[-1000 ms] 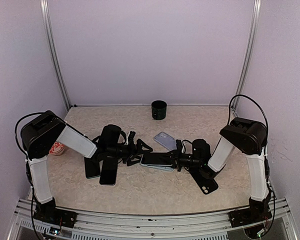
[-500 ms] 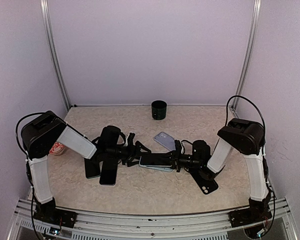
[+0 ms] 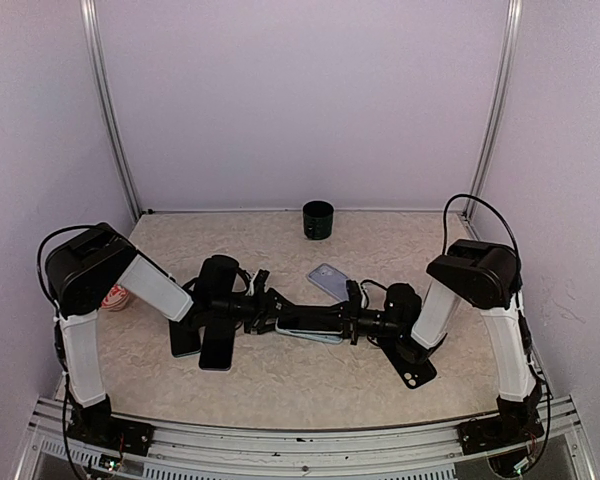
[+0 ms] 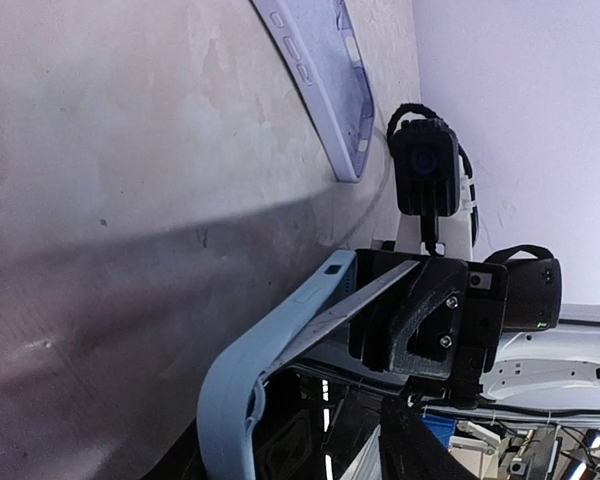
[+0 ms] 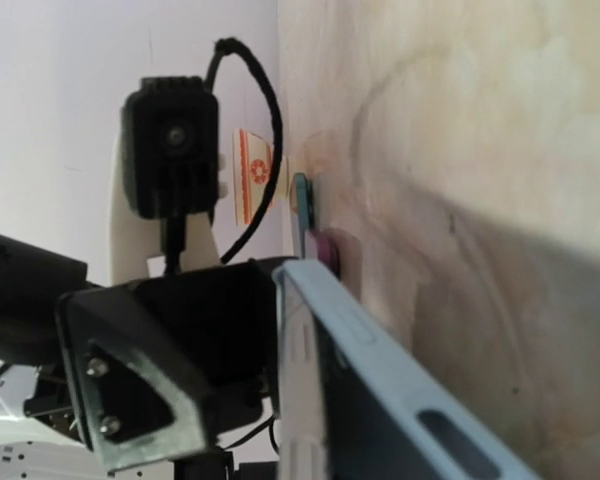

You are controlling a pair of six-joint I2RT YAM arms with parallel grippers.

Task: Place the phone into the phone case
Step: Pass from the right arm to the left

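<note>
A light blue phone case (image 3: 310, 324) hangs just above the table between my two grippers, with the phone (image 4: 352, 303) lying partly in it. In the left wrist view the phone's silver edge stands out of the case (image 4: 280, 340) at an angle, and the case corner near me is bent away. My right gripper (image 3: 352, 320) is shut on the right end of the phone. My left gripper (image 3: 265, 312) has its fingers drawn in on the case's left end. In the right wrist view a left finger (image 5: 180, 350) presses against the phone's end (image 5: 300, 370).
A lavender case (image 3: 330, 280) lies just behind the held one. Two dark phones (image 3: 205, 345) lie under the left arm, and a black case (image 3: 410, 366) under the right arm. A black cup (image 3: 318, 219) stands at the back; a red-and-white object (image 3: 113, 297) sits far left.
My left gripper's fingers have narrowed from wide open onto the left end of the case. The right gripper with the phone has shifted slightly left.
</note>
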